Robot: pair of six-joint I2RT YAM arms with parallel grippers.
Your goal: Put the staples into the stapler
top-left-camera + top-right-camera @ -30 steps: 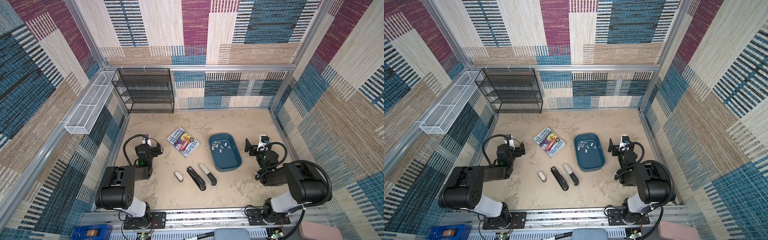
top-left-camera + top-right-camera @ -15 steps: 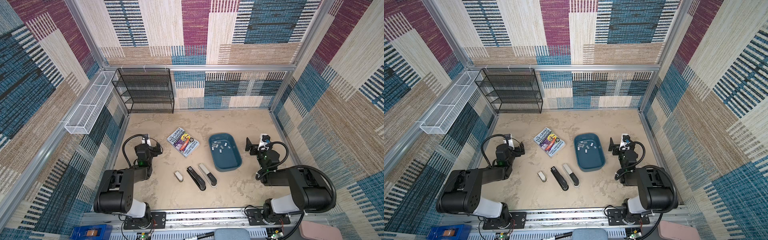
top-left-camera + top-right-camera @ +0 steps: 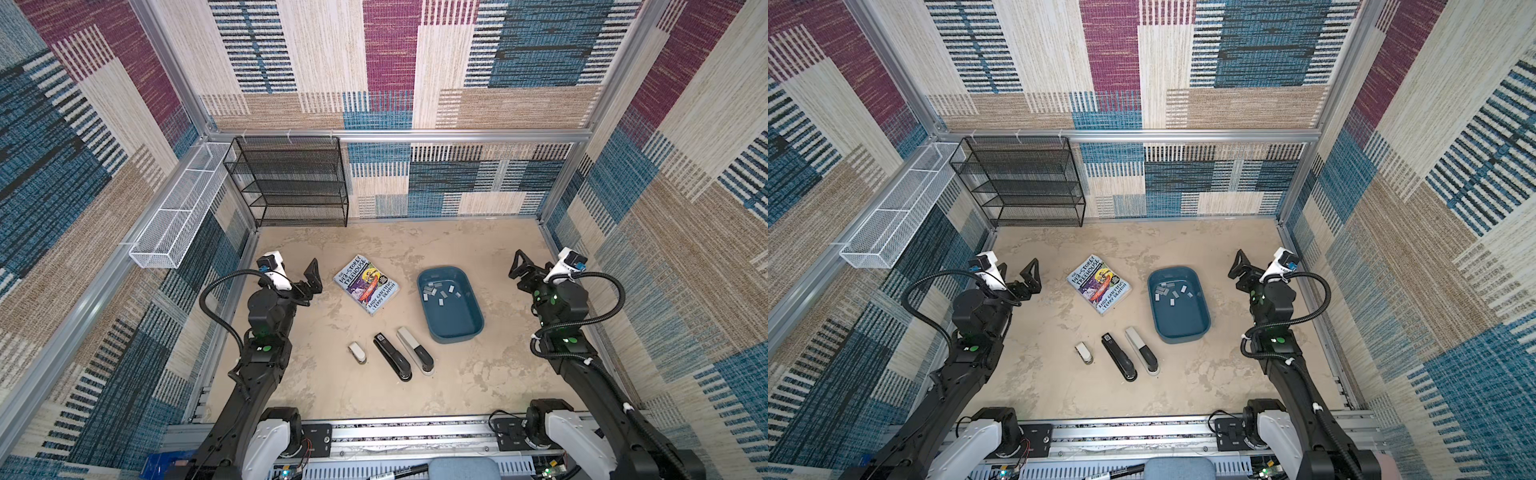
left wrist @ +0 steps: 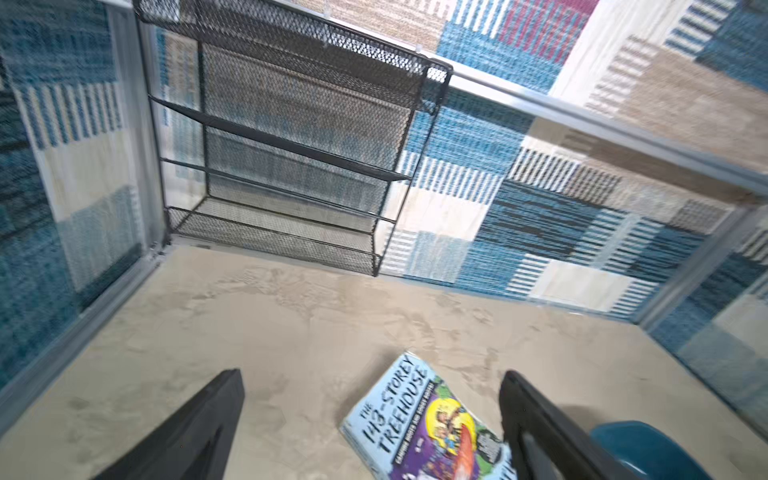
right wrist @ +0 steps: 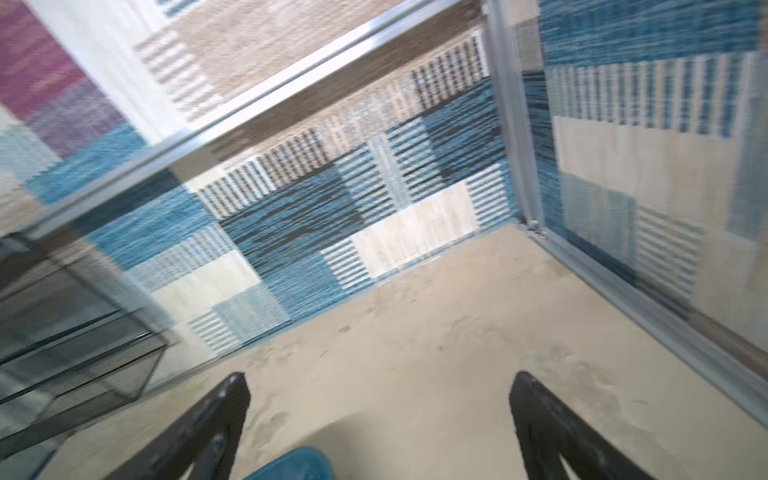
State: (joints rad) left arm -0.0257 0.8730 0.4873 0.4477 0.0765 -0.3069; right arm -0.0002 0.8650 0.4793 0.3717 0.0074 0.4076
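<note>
The staples (image 3: pixel 440 291) (image 3: pixel 1172 293) are several small silver-grey strips lying loose in a blue tray (image 3: pixel 454 336) (image 3: pixel 1183 337). Three staplers lie side by side in front of the tray: a black one (image 3: pixel 392 357) (image 3: pixel 1119 357), a grey-and-black one (image 3: pixel 415 351) (image 3: pixel 1143 351), and a small white one (image 3: pixel 357 352) (image 3: pixel 1084 353). My left gripper (image 3: pixel 299 272) (image 4: pixel 370 376) hangs open and empty at the left, over the table near a book. At the right my right gripper (image 3: pixel 536 266) (image 5: pixel 380 376) is open and empty too, right of the tray.
A paperback book (image 3: pixel 365 284) (image 4: pixel 419 419) lies left of the tray. A black mesh shelf (image 3: pixel 291 183) stands at the back left and a white wire basket (image 3: pixel 178 216) hangs on the left wall. The tray's edge (image 5: pixel 291 463) shows in the right wrist view.
Both arms have unfolded and risen from their low folded pose, lifting the grippers well up. Both grippers stay open. The things on the table have not moved.
</note>
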